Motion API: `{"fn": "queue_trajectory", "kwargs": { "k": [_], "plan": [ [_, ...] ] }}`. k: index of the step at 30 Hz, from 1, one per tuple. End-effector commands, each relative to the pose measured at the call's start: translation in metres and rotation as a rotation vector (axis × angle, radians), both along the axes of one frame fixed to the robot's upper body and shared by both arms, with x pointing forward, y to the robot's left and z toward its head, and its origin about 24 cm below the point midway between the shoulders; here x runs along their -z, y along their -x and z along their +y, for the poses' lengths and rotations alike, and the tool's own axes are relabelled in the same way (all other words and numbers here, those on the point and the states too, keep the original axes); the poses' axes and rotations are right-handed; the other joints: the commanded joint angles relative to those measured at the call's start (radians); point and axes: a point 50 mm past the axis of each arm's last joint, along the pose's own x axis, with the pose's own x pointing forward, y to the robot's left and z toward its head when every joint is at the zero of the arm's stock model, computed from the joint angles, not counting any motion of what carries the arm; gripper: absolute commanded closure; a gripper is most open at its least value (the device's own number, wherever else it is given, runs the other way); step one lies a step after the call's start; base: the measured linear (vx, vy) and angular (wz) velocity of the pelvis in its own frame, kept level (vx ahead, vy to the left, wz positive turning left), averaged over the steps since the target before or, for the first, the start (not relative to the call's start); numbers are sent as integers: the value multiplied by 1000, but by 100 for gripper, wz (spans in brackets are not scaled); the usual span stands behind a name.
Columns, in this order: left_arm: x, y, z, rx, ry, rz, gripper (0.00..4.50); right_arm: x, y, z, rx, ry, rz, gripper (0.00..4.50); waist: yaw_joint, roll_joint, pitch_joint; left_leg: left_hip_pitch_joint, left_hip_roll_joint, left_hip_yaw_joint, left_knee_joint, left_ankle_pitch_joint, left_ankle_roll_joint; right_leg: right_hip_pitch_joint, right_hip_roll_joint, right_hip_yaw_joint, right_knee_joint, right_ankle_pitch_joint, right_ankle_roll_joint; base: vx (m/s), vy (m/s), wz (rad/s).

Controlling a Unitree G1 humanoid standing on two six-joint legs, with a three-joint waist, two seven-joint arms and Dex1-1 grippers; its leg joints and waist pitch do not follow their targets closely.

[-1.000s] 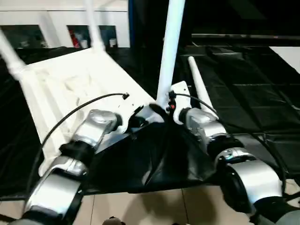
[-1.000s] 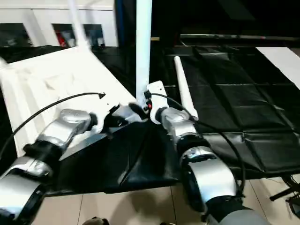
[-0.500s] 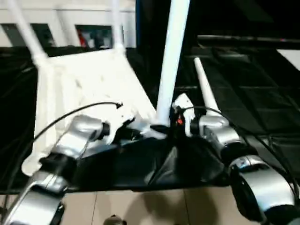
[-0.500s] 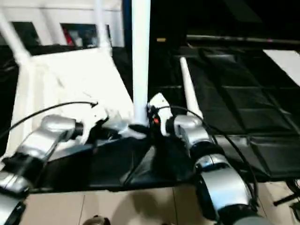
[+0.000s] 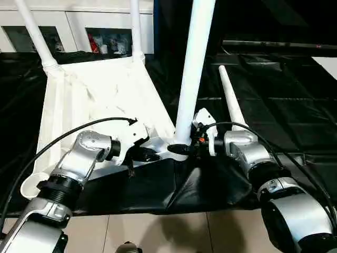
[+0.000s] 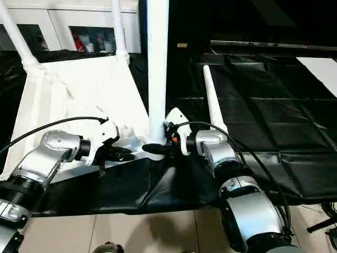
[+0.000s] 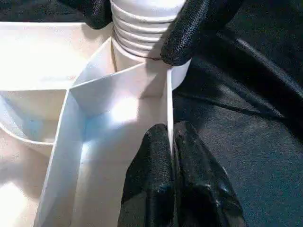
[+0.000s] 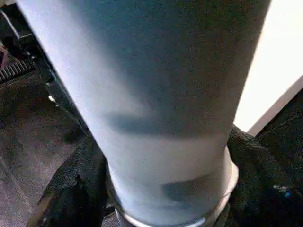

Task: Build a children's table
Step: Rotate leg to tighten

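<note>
— Between our two wrists, what do we have?

— Our third leg (image 5: 192, 74) stands upright, long axis vertical, its threaded foot entering the near corner socket (image 7: 177, 75) of the upturned tabletop (image 5: 95, 95). Two legs already stand at the far corners, and the fourth leg (image 5: 229, 100) lies on the black mat (image 5: 274, 105), just beyond our right arm.

— And the jaws?

— Our right gripper (image 8: 161, 189) is wrapped around the leg's base, one black finger on each side, pinching it. Our left gripper (image 7: 171, 161) has its fingertips pressed together on the thin tabletop wall beside the socket, steadying the frame.

— So which arm does the work?

— We judge the right one, since it holds the leg right at the socket. Some thread ridges show above the rim, so we'd say the leg isn't fully seated yet.
</note>
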Motion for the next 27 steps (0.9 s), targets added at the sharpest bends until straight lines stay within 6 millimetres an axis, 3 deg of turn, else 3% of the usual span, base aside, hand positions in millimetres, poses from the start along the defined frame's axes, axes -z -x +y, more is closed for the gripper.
{"fn": "queue_trajectory", "kwargs": {
  "k": [1,6,10,11,12,14,20,23,24,27],
  "plan": [
    [-7,4,-12,91,55,-1,450,0,0,-8,23,9,7,166,-4,1,-93,14,26,3,-58,-243,26,59,-57,49,-53,-243,-221,0,0,0],
    [-5,1,-14,31,81,13,450,11,-3,-11,165,24,17,166,-6,-1,-91,13,24,2,-58,-259,19,60,-57,48,-56,-276,-212,0,0,0],
    [6,-23,-29,-269,64,-28,450,34,-11,-14,650,91,68,168,-17,-1,-86,19,18,-3,-64,-287,-24,56,-58,51,-67,-368,-173,0,0,0],
    [9,-28,-34,-340,61,-23,450,39,-11,-11,730,100,87,168,-24,-3,-81,23,15,-2,-65,-304,-40,49,-54,51,-73,-402,-159,0,0,0],
    [11,-32,-41,-402,57,-23,450,42,-11,-5,800,98,111,168,-21,-1,-86,30,13,-2,-62,-333,-39,50,-58,50,-78,-434,-148,0,0,0],
    [13,-37,-52,-459,52,-34,450,45,-10,6,883,75,155,168,-20,-4,-86,27,10,-2,-61,-331,-26,50,-60,48,-86,-463,-130,0,0,0],
    [15,-41,-69,-470,15,-77,450,39,-8,43,854,13,148,168,-16,1,-90,25,10,-2,-64,-353,-6,46,-54,45,-90,-447,-104,0,0,0],
    [14,-41,-71,-450,27,-85,450,33,-9,50,816,-27,144,168,-14,-1,-93,24,12,-4,-66,-360,-5,50,-57,45,-89,-440,-103,0,0,0],
    [14,-41,-71,-445,27,-87,450,33,-9,51,815,-29,145,113,-15,-2,-93,22,12,-4,-66,-354,-3,51,-57,45,-88,-432,-105,0,0,0],
    [11,-37,-73,-350,74,-103,450,28,-11,50,770,-37,116,99,-13,-2,-94,19,11,-4,-66,-348,2,52,-58,45,-88,-428,-105,0,0,0]
  ]
}}
